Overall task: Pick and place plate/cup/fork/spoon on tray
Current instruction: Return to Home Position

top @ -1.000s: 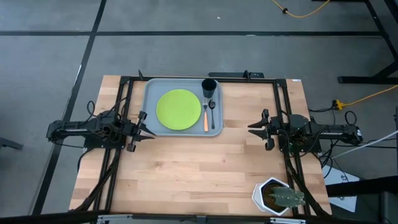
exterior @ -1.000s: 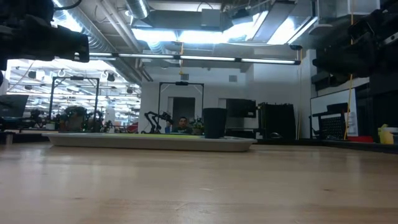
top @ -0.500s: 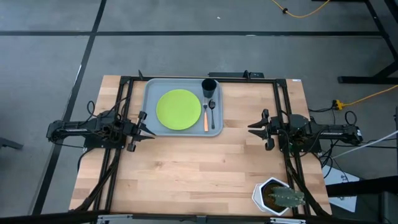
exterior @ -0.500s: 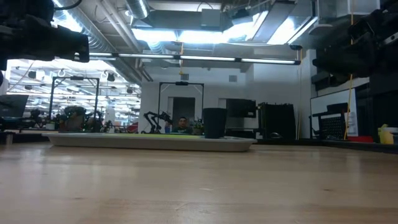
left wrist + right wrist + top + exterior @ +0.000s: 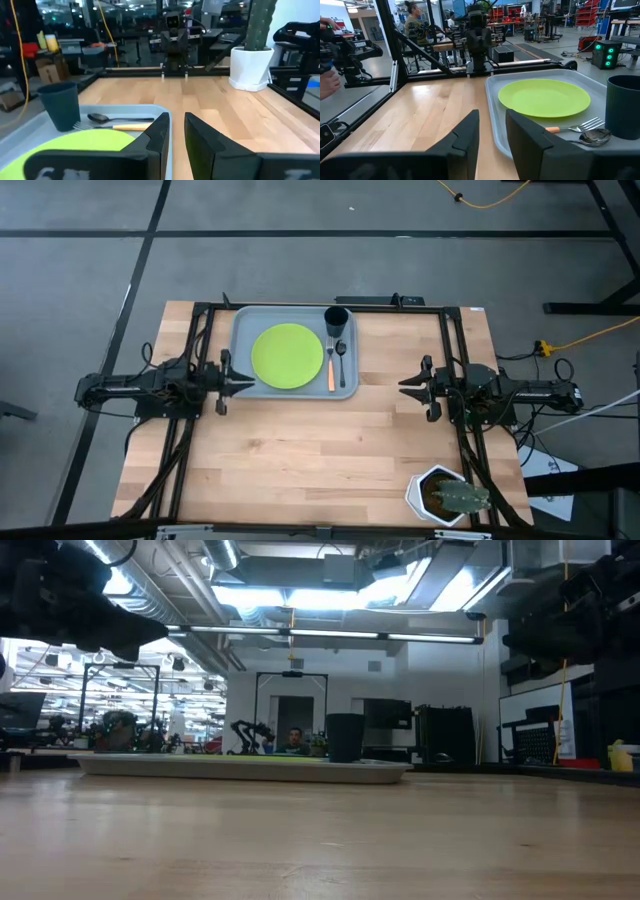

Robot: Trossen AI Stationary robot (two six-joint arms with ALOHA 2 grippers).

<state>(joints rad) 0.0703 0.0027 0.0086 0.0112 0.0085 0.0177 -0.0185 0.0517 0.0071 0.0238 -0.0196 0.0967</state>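
Observation:
The grey-blue tray [image 5: 240, 330] lies at the table's far middle. On it rest the lime-green plate [image 5: 288, 356], the black cup [image 5: 336, 320] upright at its far right corner, the orange-handled fork [image 5: 331, 370] and the dark spoon [image 5: 342, 352] side by side right of the plate. My left gripper [image 5: 248, 383] hovers just left of the tray's near left corner, its fingers [image 5: 155, 140] close together and empty. My right gripper [image 5: 402, 387] hovers right of the tray, its fingers [image 5: 465, 137] close together and empty, pointing at the tray.
A white hexagonal pot with a cactus [image 5: 445, 495] stands at the table's near right corner. Black frame rails [image 5: 200, 340] run along both sides of the table. The near half of the table is bare wood. A person [image 5: 415, 20] stands in the room behind.
My left gripper has swung sideways, its fingers going a little toward the table's far side. The tableware and the tray have kept still.

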